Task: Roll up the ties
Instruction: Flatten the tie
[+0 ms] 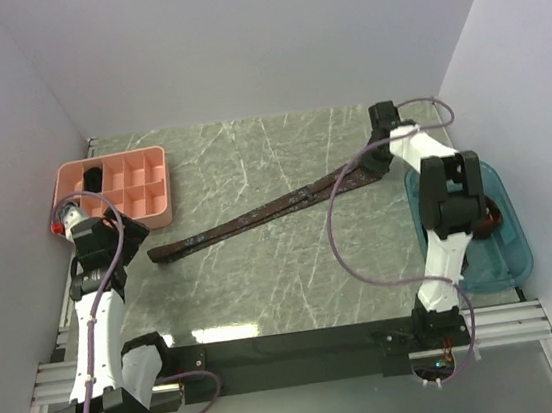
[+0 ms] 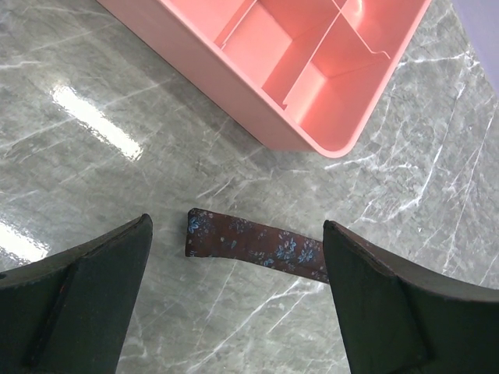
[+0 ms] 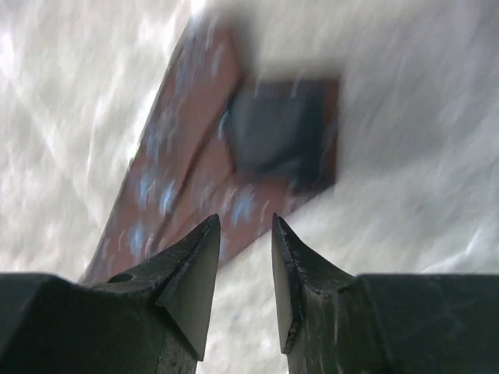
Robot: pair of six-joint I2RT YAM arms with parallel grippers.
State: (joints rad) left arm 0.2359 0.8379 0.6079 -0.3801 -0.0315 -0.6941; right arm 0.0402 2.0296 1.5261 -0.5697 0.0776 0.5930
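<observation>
One brown-maroon patterned tie [image 1: 257,217] lies flat as a long strip, running diagonally across the counter [image 1: 267,298] from near the pink divided tray [image 1: 152,219] in the far left corner toward the far right. The left gripper [image 2: 238,226] hangs over the tie's narrow end, its jaws spread wide and empty. The right gripper [image 3: 245,226] sits at the wide end, near the blue bin [image 1: 514,260], its fingers slightly parted and gripping nothing.

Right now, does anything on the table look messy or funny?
Only the patterned tie: it sprawls slantwise across the marble table, not rolled, its wide end by the right gripper showing a dark square patch, too blurred to identify.
</observation>
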